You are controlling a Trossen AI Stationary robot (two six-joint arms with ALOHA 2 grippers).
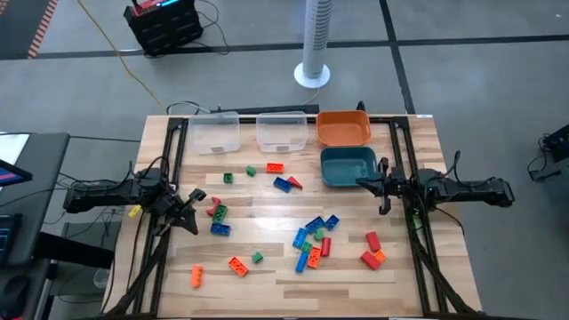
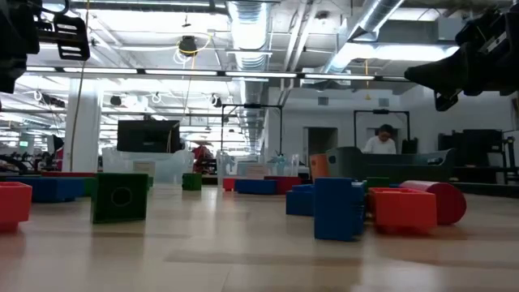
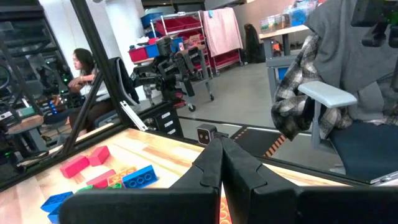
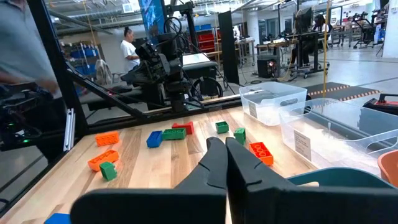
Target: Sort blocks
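A grey floor surrounds the wooden table, with a white tower fan behind it. Exposed ducts and bright strip lights run overhead. A grey office chair stands nearby.

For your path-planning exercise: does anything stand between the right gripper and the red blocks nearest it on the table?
Nothing visible does. The right gripper, shut, hovers beside the teal bin; bare tabletop lies between it and the red blocks nearer the front edge.
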